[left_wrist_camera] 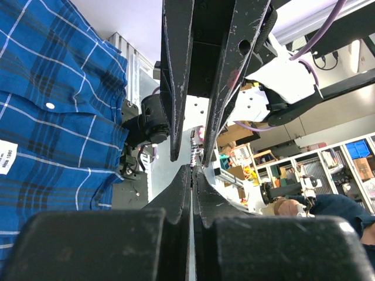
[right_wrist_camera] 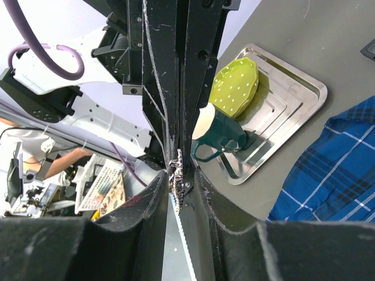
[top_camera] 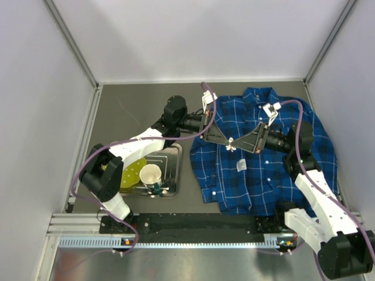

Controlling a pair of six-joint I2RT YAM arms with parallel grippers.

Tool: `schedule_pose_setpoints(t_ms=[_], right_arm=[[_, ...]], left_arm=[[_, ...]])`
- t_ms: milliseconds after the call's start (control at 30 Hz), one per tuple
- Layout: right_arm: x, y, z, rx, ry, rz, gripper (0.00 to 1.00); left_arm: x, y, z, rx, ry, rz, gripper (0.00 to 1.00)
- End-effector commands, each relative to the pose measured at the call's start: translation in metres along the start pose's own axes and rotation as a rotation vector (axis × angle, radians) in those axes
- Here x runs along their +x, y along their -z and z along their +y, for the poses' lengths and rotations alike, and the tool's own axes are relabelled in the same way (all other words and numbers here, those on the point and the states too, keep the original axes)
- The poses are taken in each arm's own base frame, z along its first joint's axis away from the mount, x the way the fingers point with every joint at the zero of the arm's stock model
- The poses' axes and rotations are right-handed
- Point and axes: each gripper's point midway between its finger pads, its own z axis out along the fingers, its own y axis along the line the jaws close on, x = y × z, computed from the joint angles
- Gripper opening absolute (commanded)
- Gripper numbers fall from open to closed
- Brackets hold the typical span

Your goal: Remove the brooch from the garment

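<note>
The plaid shirt (top_camera: 263,158) is soft woven cloth, matt and lightly rumpled. The brooch (right_wrist_camera: 177,170) glints silvery and grainy. The left gripper (left_wrist_camera: 191,168) and right gripper (right_wrist_camera: 177,182) are matt black, scuffed and scratched pale. On the left, the ridged tray (right_wrist_camera: 304,96) is shiny brushed metal. The dotted green plate (right_wrist_camera: 237,85) and teal mug (right_wrist_camera: 225,137) look glazed and glossy. The table (top_camera: 135,111) is dark and matt.

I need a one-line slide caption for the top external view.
Left hand and right hand meet tip to tip at the brooch, over the blue plaid garment.
</note>
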Motion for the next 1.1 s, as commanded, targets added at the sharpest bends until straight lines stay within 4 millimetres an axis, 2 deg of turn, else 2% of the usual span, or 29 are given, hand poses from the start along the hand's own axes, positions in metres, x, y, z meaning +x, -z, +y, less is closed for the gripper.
schedule_pose_setpoints(t_ms=[0, 267, 533, 700, 867, 1067], right_arm=[[-0.006, 0.0, -0.003, 0.005, 0.045, -0.017, 0.22], [-0.007, 0.0, -0.005, 0.02, 0.051, -0.019, 0.16], [-0.012, -0.003, -0.018, 0.107, 0.035, -0.091, 0.14], [-0.016, -0.002, -0.021, 0.128, -0.035, -0.167, 0.13], [-0.016, -0.002, -0.022, 0.135, -0.086, -0.202, 0.13], [-0.016, -0.002, -0.019, 0.129, -0.101, -0.206, 0.18]], left_arm=[[-0.005, -0.002, -0.019, 0.056, -0.09, 0.015, 0.0], [-0.01, -0.003, -0.025, 0.071, -0.083, -0.002, 0.0], [-0.018, -0.009, -0.022, 0.044, -0.043, -0.08, 0.0], [-0.023, -0.01, -0.013, 0.002, -0.022, -0.132, 0.0], [-0.025, -0.008, 0.008, -0.129, -0.025, -0.159, 0.0], [-0.029, -0.006, 0.011, -0.177, -0.048, -0.178, 0.0]])
